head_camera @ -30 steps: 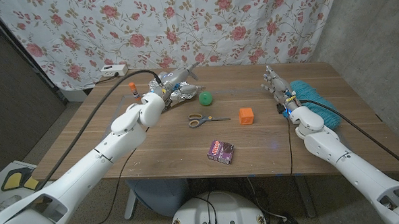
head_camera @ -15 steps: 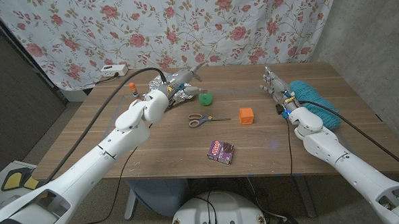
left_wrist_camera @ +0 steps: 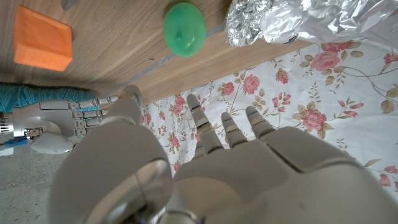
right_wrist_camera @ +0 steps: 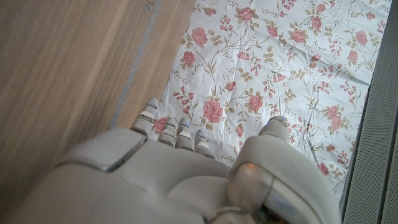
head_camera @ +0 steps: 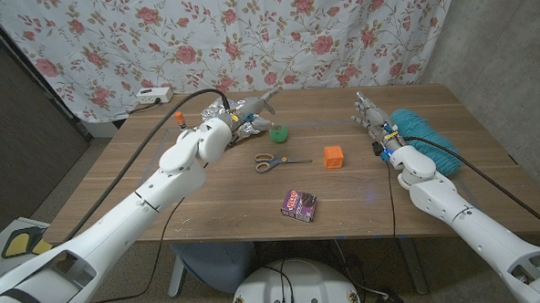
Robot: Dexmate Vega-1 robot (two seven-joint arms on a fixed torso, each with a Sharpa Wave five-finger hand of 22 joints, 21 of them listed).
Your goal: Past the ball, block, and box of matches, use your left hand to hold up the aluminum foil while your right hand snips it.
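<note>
Crinkly shiny aluminum foil just past the glossy plastic left hand; matte wood-grain bench, smooth green ball.

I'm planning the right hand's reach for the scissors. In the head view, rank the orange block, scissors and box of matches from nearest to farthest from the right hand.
1. Orange block: just inboard of the right hand.
2. Scissors: past the block, mid-table.
3. Box of matches: toward the table's front edge.
</note>
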